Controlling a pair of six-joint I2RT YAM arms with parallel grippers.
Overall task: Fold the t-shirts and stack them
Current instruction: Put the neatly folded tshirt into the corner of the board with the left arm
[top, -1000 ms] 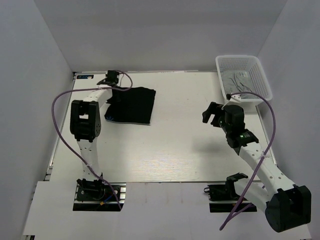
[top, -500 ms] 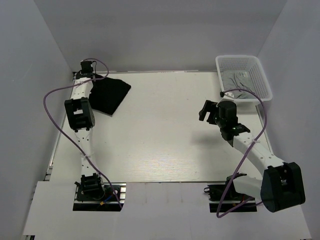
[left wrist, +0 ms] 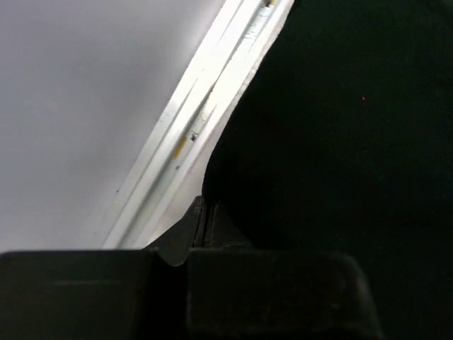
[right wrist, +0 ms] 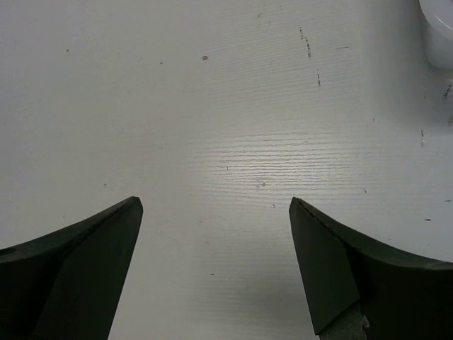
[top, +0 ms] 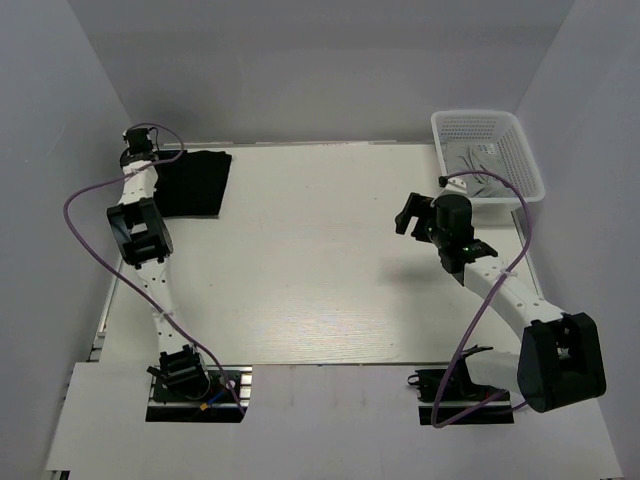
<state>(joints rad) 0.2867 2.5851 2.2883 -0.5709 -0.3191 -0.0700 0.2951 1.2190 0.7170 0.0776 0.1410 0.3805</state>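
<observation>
Top external view, read near to far. My two bases sit at the near edge of the table point(top: 320, 290). My right arm bends up over the mid-right of the board, and its right pincer point(top: 408, 213) is spread wide above bare surface, holding nothing.

Farther off, my left arm stretches almost straight to the far-left corner. There the left pincer point(left wrist: 203, 221) is pressed together on what looks like the edge of the black t-shirt point(top: 197, 183), a flat dark rectangle beside the rail point(left wrist: 212, 106). At far right the grey t-shirt point(top: 474, 165) lies crumpled in the white basket point(top: 470, 116).

Step, as I judge it: parking the black shirt as the stack's base. To do it well I should lay the edge down flat, keep the cloth off the rail, and open before lifting so the fold is not pulled askew.
</observation>
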